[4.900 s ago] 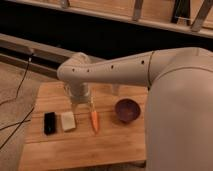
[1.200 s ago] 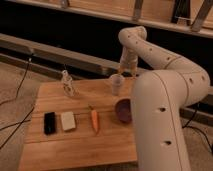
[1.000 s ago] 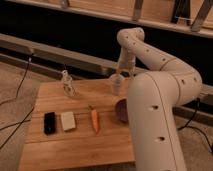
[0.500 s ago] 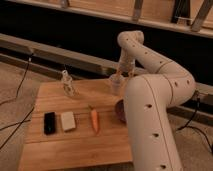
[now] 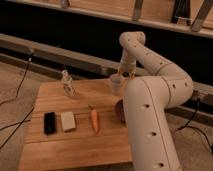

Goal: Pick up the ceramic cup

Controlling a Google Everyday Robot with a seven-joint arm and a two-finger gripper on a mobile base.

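Observation:
The ceramic cup is a small off-white cylinder standing upright at the far right edge of the wooden table. My gripper reaches down from the arm's wrist and sits right at the cup's rim on its right side. The cup rests on the table. My large white arm fills the right of the view and hides the table's right edge.
A dark purple bowl shows partly behind my arm, in front of the cup. An orange carrot, a pale block and a black object lie mid-table. A small clear glass bottle stands at the back left.
The arm swung from over the table's middle to the far right. Over the last second the forearm has come closer to the camera and covers more of the purple bowl. The cup has stayed put.

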